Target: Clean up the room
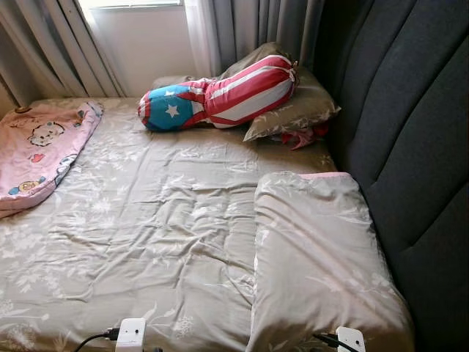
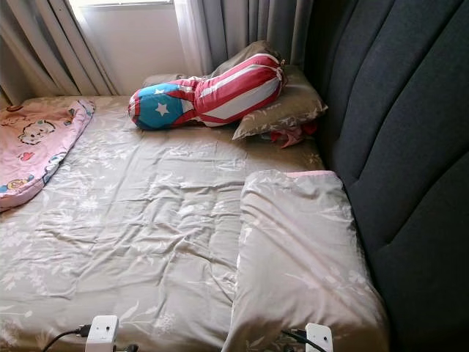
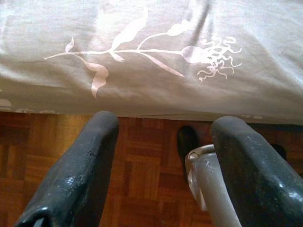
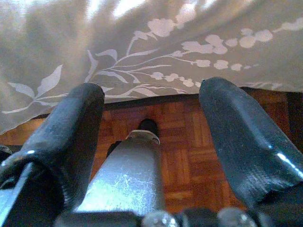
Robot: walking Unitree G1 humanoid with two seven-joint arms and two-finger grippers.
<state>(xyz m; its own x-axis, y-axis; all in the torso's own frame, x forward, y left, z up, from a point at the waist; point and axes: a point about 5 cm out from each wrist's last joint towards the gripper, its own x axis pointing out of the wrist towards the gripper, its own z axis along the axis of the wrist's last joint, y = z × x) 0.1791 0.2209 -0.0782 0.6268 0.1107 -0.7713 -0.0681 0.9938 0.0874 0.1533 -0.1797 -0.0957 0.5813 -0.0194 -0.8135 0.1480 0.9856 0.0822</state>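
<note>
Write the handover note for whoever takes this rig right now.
Left gripper: open, empty, low beside the bed edge above the wood floor. Right gripper: the same.
Bed: grey sheet wrinkled; flat pillow by the headboard; striped bolster lies on a second pillow at the far end; pink blanket on the left side.
Done: nothing evident.
Left: smooth sheet, arrange pillows, fold blanket.
</note>
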